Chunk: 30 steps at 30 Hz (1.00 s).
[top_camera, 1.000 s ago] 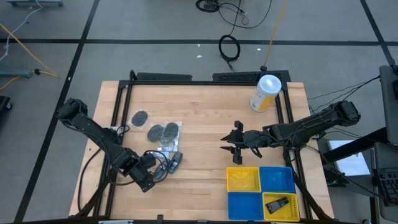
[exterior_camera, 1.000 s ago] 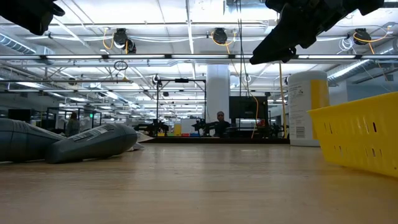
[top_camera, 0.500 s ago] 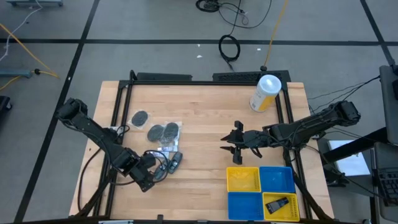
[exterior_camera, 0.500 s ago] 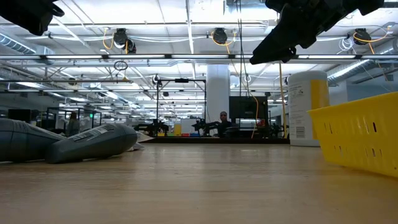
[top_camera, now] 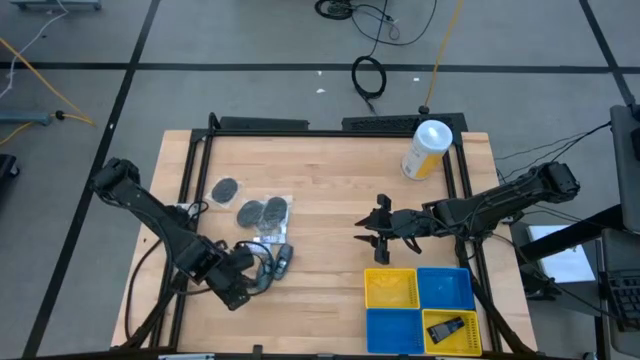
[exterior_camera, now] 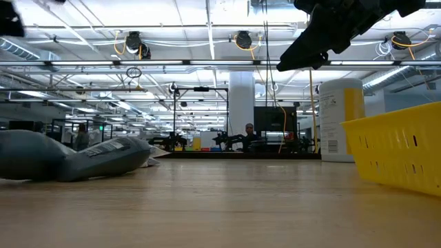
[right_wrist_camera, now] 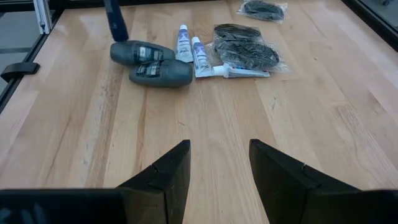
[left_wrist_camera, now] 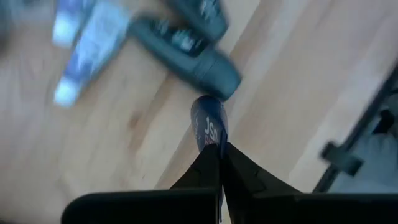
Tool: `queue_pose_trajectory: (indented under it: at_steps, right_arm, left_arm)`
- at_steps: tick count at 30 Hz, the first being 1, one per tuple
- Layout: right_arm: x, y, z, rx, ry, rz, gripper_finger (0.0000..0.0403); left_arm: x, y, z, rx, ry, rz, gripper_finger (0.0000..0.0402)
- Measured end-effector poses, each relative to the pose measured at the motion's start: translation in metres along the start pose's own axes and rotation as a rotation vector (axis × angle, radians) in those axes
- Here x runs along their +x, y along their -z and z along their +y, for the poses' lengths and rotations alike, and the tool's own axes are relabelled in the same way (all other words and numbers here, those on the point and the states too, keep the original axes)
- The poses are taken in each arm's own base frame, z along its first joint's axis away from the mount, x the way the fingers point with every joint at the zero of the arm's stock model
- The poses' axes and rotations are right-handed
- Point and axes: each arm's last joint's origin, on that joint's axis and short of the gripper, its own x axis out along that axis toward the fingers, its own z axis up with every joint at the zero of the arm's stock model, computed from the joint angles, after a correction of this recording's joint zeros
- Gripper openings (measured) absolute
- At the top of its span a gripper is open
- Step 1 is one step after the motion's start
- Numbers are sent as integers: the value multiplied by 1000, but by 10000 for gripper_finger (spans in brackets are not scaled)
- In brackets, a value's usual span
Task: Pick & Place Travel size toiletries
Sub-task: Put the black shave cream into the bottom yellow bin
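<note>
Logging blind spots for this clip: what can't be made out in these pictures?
Left wrist view: blur smears the white tubes and dark bottles; labels unreadable.
Right wrist view: the top edge cuts off the blue tube, hiding the left gripper shut on it.
Low view: the yellow bin wall hides its contents.
High view: the dark item in the bin is too small to identify; the open right gripper waits nearby.
</note>
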Motion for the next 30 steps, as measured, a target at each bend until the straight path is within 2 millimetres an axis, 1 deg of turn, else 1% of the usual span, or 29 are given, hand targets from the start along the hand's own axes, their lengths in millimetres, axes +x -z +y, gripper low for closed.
queue_pose_trajectory:
  at_steps: [4,8,14,25,30]
  right_arm:
    - [0,0,0,0,0,0,155]
    - [0,0,0,0,0,0,155]
    - [0,-1,0,4,-3,-13,155]
    - [-1,-13,2,-57,-21,-130,155]
    - [-1,-16,3,-63,-25,-161,155]
  left_arm:
    - [-16,-11,-8,101,5,-145,0]
    - [-26,-26,-7,165,-45,-293,0]
    - [-29,-51,-2,236,-127,-455,0]
    - [-40,-110,-2,404,-70,-734,0]
    - [-46,-129,0,456,-72,-837,0]
